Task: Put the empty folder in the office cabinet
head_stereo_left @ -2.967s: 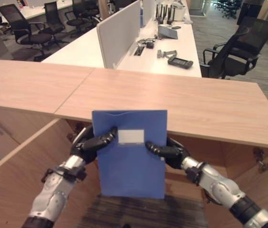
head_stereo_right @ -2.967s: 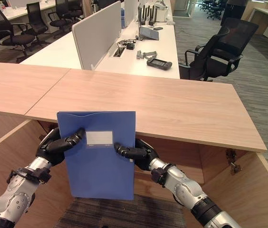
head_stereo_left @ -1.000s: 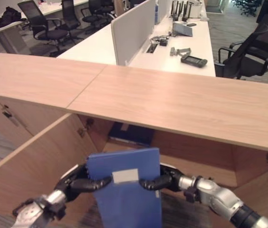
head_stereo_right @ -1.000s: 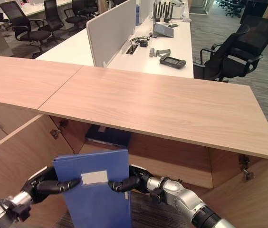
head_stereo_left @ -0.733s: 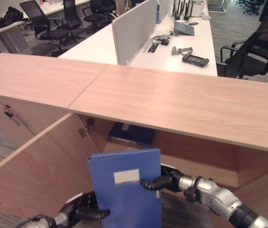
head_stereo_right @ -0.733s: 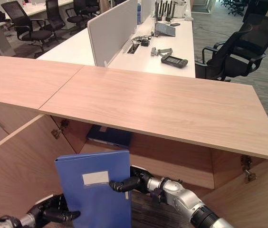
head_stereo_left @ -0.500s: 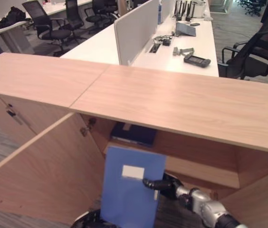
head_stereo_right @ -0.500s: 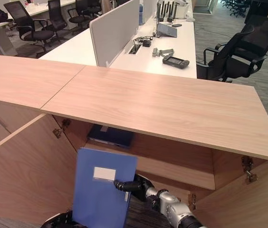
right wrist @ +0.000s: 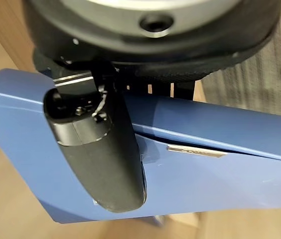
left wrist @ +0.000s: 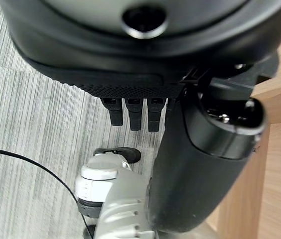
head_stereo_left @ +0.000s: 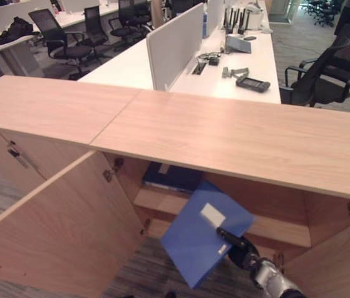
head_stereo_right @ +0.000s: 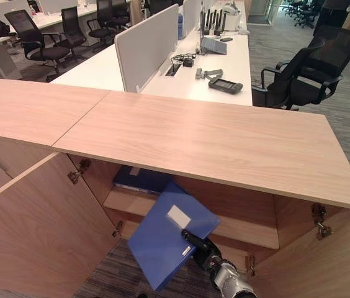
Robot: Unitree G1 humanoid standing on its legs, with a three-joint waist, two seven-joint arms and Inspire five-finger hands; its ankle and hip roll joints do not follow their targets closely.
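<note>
The blue folder [head_stereo_left: 203, 241] is tilted, its upper corner pointing into the open cabinet [head_stereo_left: 287, 214] below the long wooden top, so that it can slide onto the inner shelf [head_stereo_right: 249, 233] rather than hit the top's front edge. It sits in front of the opening, not yet resting on the shelf. The right robot hand [right wrist: 100, 144] pinches it near the lower edge: the thumb presses flat on the front cover beside the white label [head_stereo_left: 213, 215], and the fingers go behind the cover. This one-sided hold leaves the far corner free to lead the way in.

The left robot hand [left wrist: 135, 112] hangs over the grey carpet [left wrist: 36, 124] beside the cabinet door, its fingers relaxed and holding nothing.

The folder is thin, smooth and matte, a flat rectangle of stiff card or plastic. The cabinet is pale wood laminate with a fine grain; its left door [head_stereo_left: 63, 230] stands wide open. A darker folder [head_stereo_right: 143, 179] already lies flat on the shelf, at the left.
</note>
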